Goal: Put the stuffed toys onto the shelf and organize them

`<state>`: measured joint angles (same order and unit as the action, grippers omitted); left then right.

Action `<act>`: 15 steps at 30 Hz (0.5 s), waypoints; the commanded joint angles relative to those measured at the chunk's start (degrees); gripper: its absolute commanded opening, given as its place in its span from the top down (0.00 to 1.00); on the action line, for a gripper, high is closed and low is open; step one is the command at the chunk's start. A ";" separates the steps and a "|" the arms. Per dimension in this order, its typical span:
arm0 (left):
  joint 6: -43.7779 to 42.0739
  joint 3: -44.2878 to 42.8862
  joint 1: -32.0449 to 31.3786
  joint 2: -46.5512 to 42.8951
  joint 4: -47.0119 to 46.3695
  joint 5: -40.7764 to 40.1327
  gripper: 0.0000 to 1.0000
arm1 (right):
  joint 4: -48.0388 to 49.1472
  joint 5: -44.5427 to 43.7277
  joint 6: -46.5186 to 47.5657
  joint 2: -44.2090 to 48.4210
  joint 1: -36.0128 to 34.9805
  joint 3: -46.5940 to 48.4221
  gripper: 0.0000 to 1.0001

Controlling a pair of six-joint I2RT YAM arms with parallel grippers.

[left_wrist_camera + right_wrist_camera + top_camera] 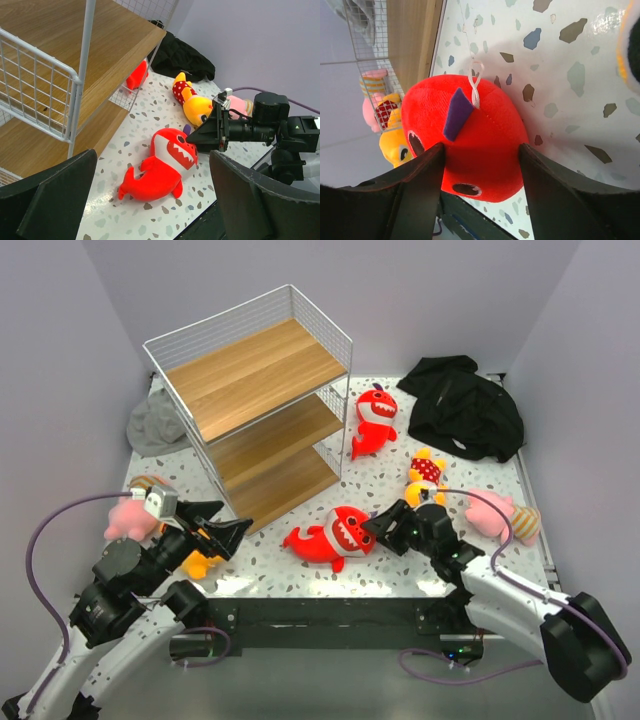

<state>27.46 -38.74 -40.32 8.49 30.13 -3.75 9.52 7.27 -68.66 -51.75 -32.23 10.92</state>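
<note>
At lower centre, right gripper (481,150) set astride the head of a red shark (330,535) lying on the speckled table (270,572), one finger either side; impossible to tell whether already clamped. At lower left, left gripper (232,520) spread wide, holding nothing. Nothing yet on the white wire shelf (255,365) at upper left, wooden boards bare where visible. All six plushes down on the table: second red shark (375,420) right of the shelf, yellow doll (425,478) and pink toy (490,510) at right, second pink toy (125,518) and second yellow doll (200,565) at far left. Judged barely begun, every placement left.

red shark (470,145) head btwn r jaws
</note>
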 commanded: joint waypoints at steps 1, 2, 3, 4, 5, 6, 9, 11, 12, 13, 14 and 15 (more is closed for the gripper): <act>0.49 -0.11 -0.29 0.38 -0.86 -0.47 0.00 | -4.31 -2.34 6.33 0.24 -0.29 2.87 0.53; 0.49 -0.11 -0.29 0.47 -0.86 -0.47 0.00 | -6.68 -3.04 8.09 1.20 -0.29 4.27 0.58; 0.49 -0.11 -0.29 0.47 -0.86 -0.47 0.00 | -12.36 -5.31 11.76 1.56 -0.29 7.42 0.61; 0.49 -0.11 -0.29 0.39 -0.86 -0.47 0.00 | -15.12 -6.29 13.63 1.82 -0.29 9.10 0.68; 0.49 -0.11 -0.38 0.21 -0.78 -0.47 0.01 | -19.84 -7.00 17.30 2.00 -0.29 10.69 0.71; 0.49 -0.11 -0.29 0.04 -0.95 -0.56 0.00 | -21.80 -7.96 19.08 2.00 -0.29 13.75 0.76; 0.49 -0.11 -0.38 -0.49 -0.86 -0.56 0.00 | -28.05 -8.58 24.88 0.51 -0.29 18.94 0.81; 0.49 -0.11 -0.38 -0.76 -0.95 -0.56 0.00 | -30.86 -8.59 29.00 -0.54 -0.29 20.89 0.82; 0.49 -0.02 -0.29 -0.84 -0.95 -0.56 0.00 | -31.05 -8.24 30.68 -1.77 -0.29 22.38 0.83; 0.49 -0.02 -0.29 -0.84 -0.95 -0.56 0.00 | -31.40 -7.45 32.35 -2.48 -0.29 23.26 0.84; 0.49 -0.02 -0.38 -0.93 -0.86 -0.56 0.00 | -32.97 -5.96 35.76 -3.44 -0.29 24.32 0.84; 0.49 -0.02 -0.38 -0.85 -0.95 -0.56 0.01 | -34.03 -5.25 37.53 -5.19 -0.29 26.50 0.84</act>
<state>27.46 -38.74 -40.32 8.38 30.15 -3.79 -17.17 1.04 -43.18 -53.34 -32.34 31.81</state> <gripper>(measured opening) 0.995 0.199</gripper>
